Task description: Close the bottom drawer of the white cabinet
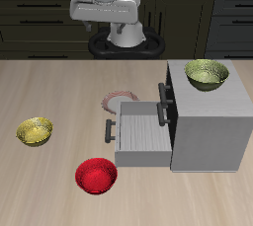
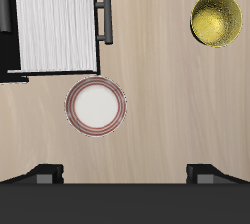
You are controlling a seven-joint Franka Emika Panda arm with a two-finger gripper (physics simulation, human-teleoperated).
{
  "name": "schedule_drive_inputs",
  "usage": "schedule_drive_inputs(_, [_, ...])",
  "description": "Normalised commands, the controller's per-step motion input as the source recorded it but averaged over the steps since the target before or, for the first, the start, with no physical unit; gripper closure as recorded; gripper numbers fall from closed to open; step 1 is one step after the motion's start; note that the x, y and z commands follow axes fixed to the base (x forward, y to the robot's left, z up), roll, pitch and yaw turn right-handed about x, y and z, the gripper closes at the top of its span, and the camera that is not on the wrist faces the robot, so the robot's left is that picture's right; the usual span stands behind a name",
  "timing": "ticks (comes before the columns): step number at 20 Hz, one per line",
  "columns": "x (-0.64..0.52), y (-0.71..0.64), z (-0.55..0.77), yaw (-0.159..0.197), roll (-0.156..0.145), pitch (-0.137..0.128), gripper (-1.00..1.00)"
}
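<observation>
The white cabinet (image 1: 208, 126) is sitting on the bench (image 1: 59, 92), and its bottom drawer (image 1: 138, 131) is standing pulled well out toward the open bench surface, its ribbed light-grey tray exposed and its dark bar handle (image 1: 110, 129) facing away from the cabinet body. In the wrist view the same drawer (image 2: 57, 22) is showing its striped floor, with the handle (image 2: 105, 21) jutting from the front panel. A yellow-green bowl (image 1: 207, 73) is resting on top of the cabinet. A white plate with a reddish rim (image 2: 96, 106) is lying on the bench just behind the open drawer, partly hidden by it in the exterior view. A red bowl (image 1: 96, 176) is sitting near the drawer's front corner, closer to the bench's front edge, and a yellow bowl (image 1: 35, 130) is lying well apart from the drawer. The tool (image 2: 125, 174) is hanging high above the bench near the robot's base, its two dark fingertips (image 2: 47, 173) spread wide and gripping nothing.
</observation>
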Motion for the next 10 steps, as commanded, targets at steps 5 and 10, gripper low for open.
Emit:
schedule_drive_inputs(5, [0.17,-0.2,0.08,0.019,0.003,0.006,-1.0])
schedule_drive_inputs(10, [0.18,-0.14,0.14,0.018,0.001,-0.011,-1.0])
